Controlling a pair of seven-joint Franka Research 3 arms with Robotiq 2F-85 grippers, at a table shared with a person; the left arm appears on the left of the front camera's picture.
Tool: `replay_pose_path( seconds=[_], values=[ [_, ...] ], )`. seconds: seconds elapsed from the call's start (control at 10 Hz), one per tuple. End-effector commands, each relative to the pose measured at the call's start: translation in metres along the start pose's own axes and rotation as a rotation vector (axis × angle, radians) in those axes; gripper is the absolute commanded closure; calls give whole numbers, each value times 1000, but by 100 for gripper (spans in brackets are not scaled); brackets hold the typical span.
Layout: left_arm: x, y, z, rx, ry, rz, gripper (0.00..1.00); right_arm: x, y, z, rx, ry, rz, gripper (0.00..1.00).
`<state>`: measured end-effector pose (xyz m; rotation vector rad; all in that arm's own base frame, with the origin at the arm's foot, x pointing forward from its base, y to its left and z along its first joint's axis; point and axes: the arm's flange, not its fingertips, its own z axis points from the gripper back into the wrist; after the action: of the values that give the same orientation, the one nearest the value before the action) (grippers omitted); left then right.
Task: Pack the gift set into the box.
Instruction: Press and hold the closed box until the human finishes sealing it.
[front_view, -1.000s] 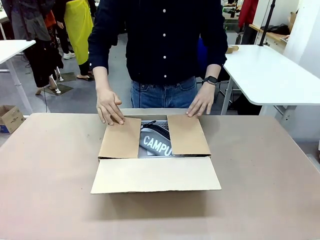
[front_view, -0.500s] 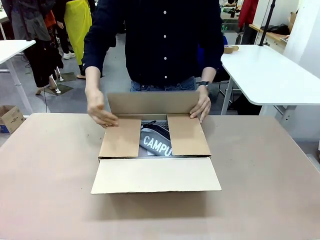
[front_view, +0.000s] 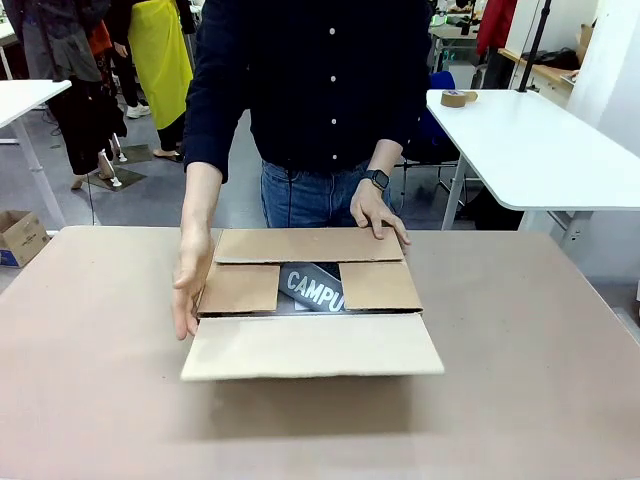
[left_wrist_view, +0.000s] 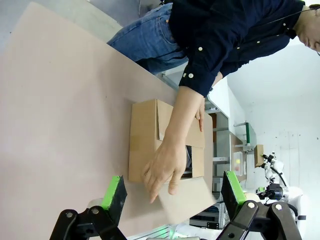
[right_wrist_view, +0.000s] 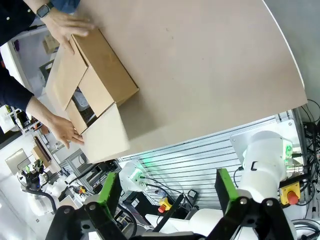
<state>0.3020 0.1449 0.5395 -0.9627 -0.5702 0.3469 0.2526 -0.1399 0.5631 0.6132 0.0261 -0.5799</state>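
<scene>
The brown cardboard box (front_view: 310, 246) stands mid-table with its far flap and both side flaps folded down. Its near flap (front_view: 312, 346) lies open toward me. Through the gap shows the gift set's grey pouch (front_view: 312, 287) lettered "CAMPUS"; the rest of the set is hidden under the flaps. One hand of the person (front_view: 378, 213) presses the far flap, the other (front_view: 189, 288) rests along the box's left side. My left gripper (left_wrist_view: 172, 192) is open, raised well clear of the box (left_wrist_view: 145, 135) and that hand (left_wrist_view: 165, 165). My right gripper (right_wrist_view: 167, 192) is open, well clear of the box (right_wrist_view: 95, 75).
The brown tabletop (front_view: 100, 350) has free room on both sides of the box. A white table (front_view: 540, 140) with a tape roll (front_view: 458, 98) stands at the back right. A small cardboard box (front_view: 20, 236) sits on the floor at the left.
The person raised the far flap and folded it down over the side flaps. One hand moved from the left side flap down along the box's left side.
</scene>
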Motion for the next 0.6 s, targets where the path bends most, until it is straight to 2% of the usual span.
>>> replay_pose_path(
  seconds=[0.0,0.5],
  values=[
    [1,1,-1,-25,-5,-25,0,0,-3,2,20,8,23,0],
    [1,1,-1,-25,-5,-25,0,0,-3,2,20,8,23,0]
  ],
)
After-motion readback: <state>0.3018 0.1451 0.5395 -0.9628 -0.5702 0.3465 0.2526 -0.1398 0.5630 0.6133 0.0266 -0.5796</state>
